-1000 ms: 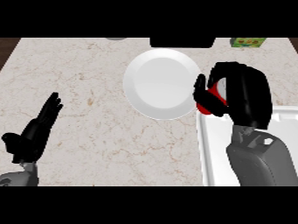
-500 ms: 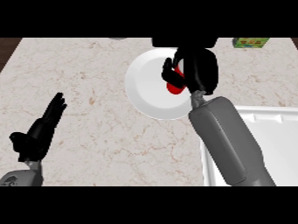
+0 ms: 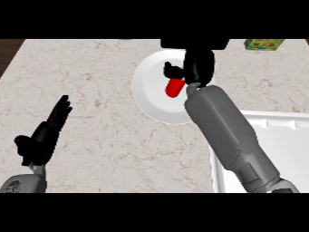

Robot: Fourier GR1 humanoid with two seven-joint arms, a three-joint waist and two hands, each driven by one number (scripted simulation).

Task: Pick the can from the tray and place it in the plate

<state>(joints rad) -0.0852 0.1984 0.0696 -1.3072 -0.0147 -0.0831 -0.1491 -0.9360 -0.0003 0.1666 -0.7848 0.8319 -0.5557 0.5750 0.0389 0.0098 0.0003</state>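
Over the white plate [image 3: 153, 97] your right hand [image 3: 198, 68] curled round the red can [image 3: 173, 88], which hung above the plate, while your left hand [image 3: 46, 131] rested open, fingers straight, lower left.

The can [image 3: 173, 88] is bright red against the plain white plate [image 3: 150, 86], and the tray [image 3: 297, 136] at the lower right is white too — a shade greyer in its hollow. The counter [image 3: 96, 90] is pale beige marble with thin brownish veins, edged by dark brown at the left. Both hands — right hand [image 3: 198, 65] and left hand [image 3: 46, 133] — are black on grey forearms, and a small box [image 3: 263, 44] at the far edge is green with yellow marks.
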